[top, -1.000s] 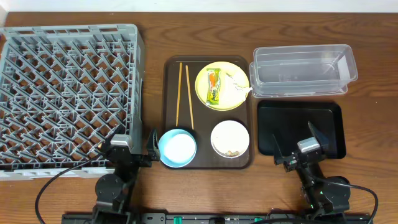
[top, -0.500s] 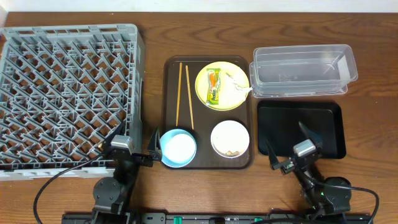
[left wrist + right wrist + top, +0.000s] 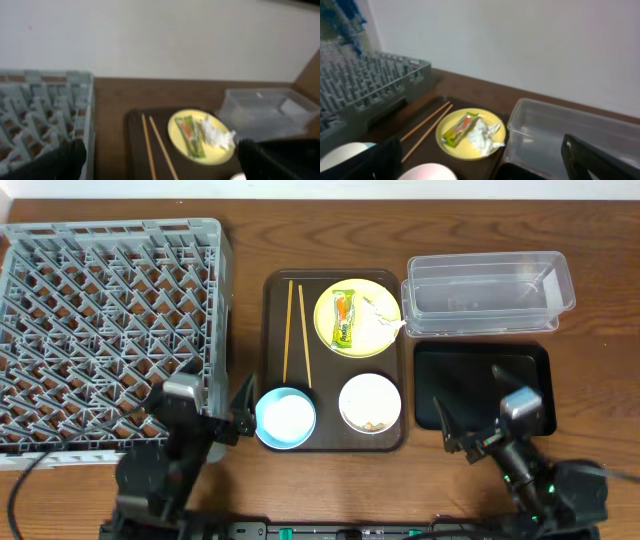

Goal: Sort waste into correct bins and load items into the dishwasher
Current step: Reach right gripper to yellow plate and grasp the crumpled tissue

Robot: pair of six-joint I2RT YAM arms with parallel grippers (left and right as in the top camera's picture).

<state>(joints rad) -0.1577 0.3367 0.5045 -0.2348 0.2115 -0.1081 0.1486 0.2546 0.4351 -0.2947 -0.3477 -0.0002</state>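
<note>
Two wide-open pincers (both empty): left pincer (image 3: 160, 150), right pincer (image 3: 481, 145).

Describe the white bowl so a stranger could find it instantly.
Start at the brown serving tray in the table's middle, right of the big grey dish rack. The white bowl sits in the tray's near right corner, in front of the yellow plate. Unlike the light blue bowl beside it, it is white and holds a few pale crumbs.

Wood table (image 3: 600, 380), grey dish rack (image 3: 100, 330) L, brown tray (image 3: 273, 330) mid, clear tub (image 3: 490, 295) + black tray (image 3: 460, 365) R
</note>
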